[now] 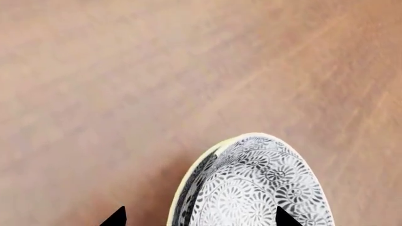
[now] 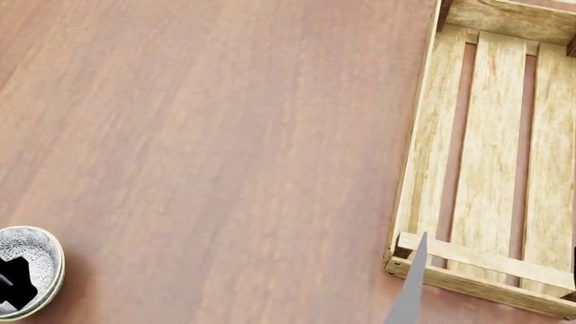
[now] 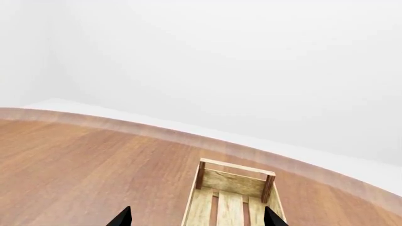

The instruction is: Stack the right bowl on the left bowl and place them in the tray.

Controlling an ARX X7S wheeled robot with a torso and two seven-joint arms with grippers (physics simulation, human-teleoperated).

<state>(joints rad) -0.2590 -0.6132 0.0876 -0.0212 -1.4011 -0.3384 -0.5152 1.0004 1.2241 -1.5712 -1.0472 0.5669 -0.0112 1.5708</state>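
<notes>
The left fingers (image 1: 201, 217) straddle the patterned stacked bowls (image 2: 32, 270) at the surface's (image 2: 225, 148) near left, well apart from the tray (image 2: 490, 155); the right fingers (image 3: 196, 217) are spread wide, gripping nothing.

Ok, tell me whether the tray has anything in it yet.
Empty in what shows: the tray has only bare slats in the head view, and the patterned bowl sits far off on the table, by the left gripper.
</notes>
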